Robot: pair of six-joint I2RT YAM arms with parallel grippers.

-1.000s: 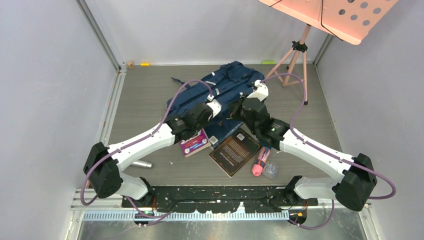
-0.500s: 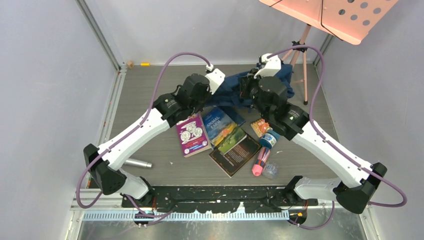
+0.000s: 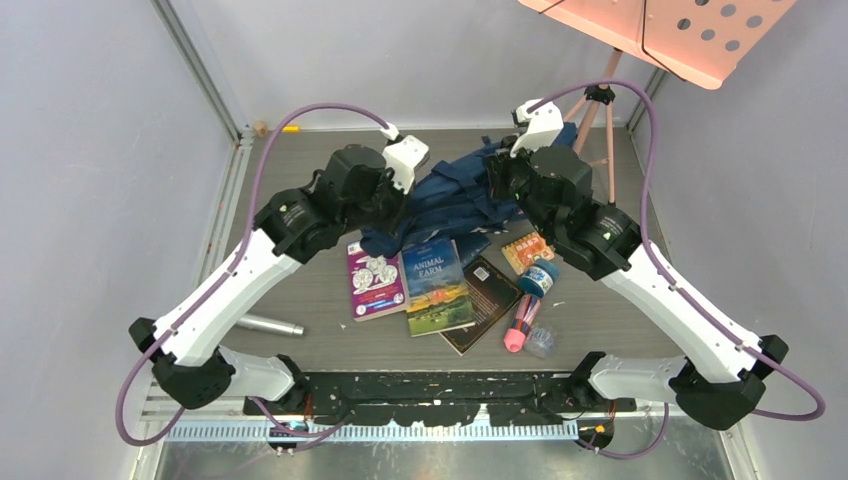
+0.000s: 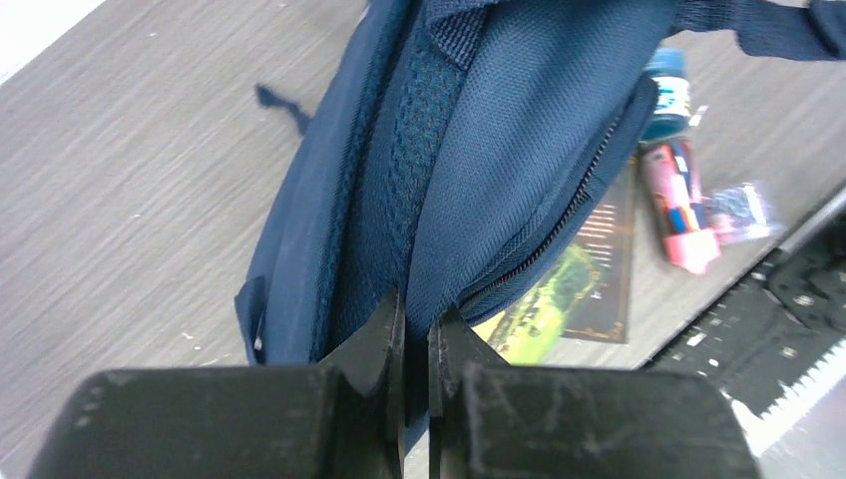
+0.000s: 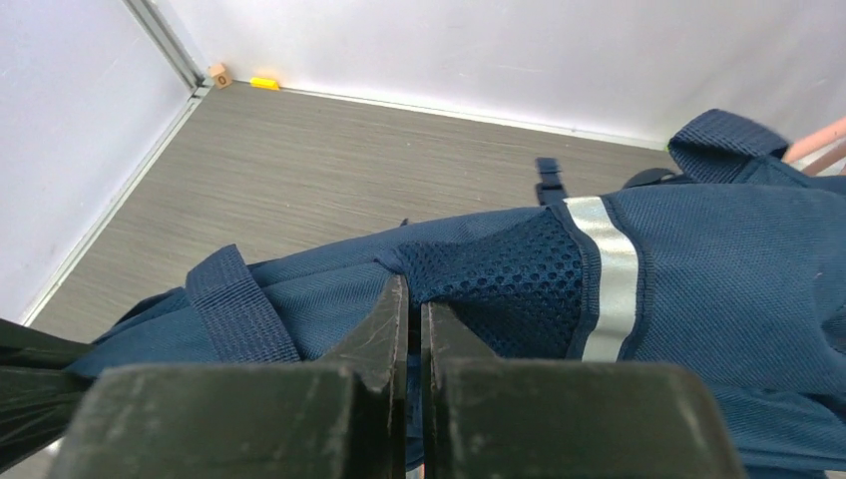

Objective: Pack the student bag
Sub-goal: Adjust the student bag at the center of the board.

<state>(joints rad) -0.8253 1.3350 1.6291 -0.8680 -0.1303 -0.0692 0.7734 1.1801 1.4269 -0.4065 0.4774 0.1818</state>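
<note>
Presently the student bag is held bunched between the two arms over the far middle of the surface, its lower edge hanging at the tops of the purple book and the Animal Farm book; whether it touches them cannot be told; the left tool is clamped on a fold of navy fabric just beside a zip, and the right tool is pinched tight on the mesh panel near a reflective stripe; both holds take only a thin edge of cloth, so a slip is judged likely if the weight of the bag is swung or the arms are pulled apart; a dangling strap could be dragged across the books, the orange packet or the blue-capped bottle, by which they would be scattered; the opening could also be left folded shut if the bag is set down crumpled.
</note>
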